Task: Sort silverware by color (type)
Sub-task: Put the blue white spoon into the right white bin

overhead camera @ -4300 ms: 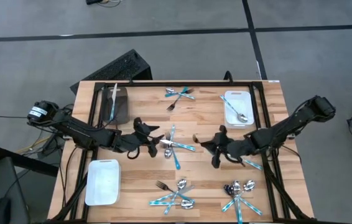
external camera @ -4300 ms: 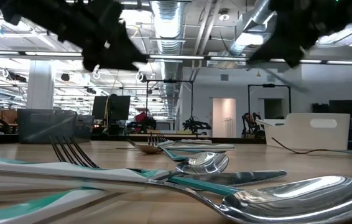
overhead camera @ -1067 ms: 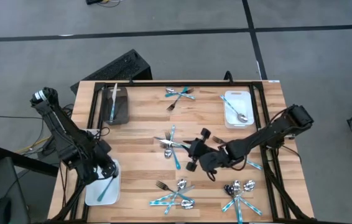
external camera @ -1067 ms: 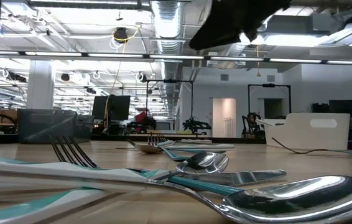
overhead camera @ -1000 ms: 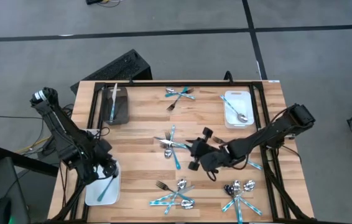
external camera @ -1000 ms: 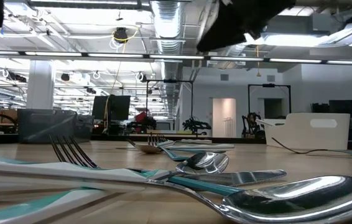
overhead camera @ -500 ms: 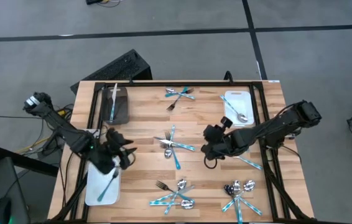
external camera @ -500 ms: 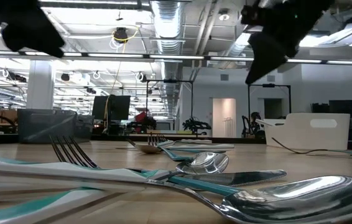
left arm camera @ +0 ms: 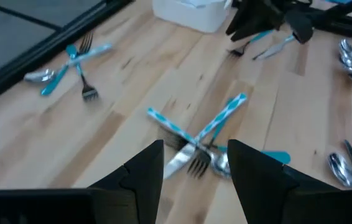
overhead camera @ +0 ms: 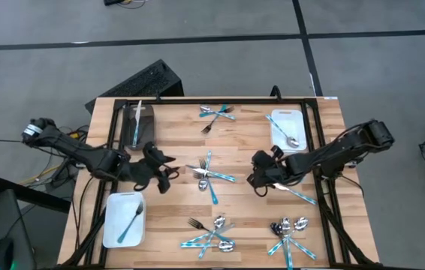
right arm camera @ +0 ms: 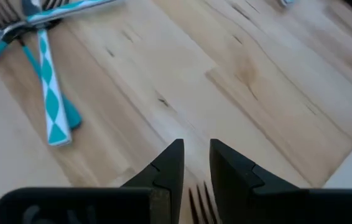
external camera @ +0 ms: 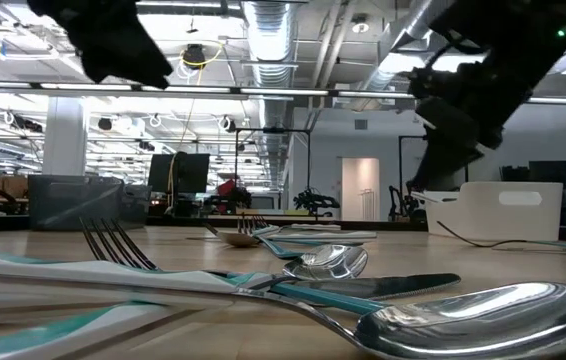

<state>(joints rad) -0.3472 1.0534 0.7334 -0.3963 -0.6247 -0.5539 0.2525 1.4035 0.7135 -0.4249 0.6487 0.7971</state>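
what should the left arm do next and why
Probably ease forward and down onto the crossed pile mid-table: the left gripper is open and empty, short of that pile, which lies straight ahead of its fingers. The right gripper is slightly open above a fork.

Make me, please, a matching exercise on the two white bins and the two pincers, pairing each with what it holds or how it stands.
Things:
1. right white bin
2. left white bin
3. left pincer
4. right pincer

States:
a. open, holding nothing
b. holds a silver spoon
c. slightly open above a fork
d. holds a teal fork

Pairs: 1-b, 2-d, 3-a, 4-c
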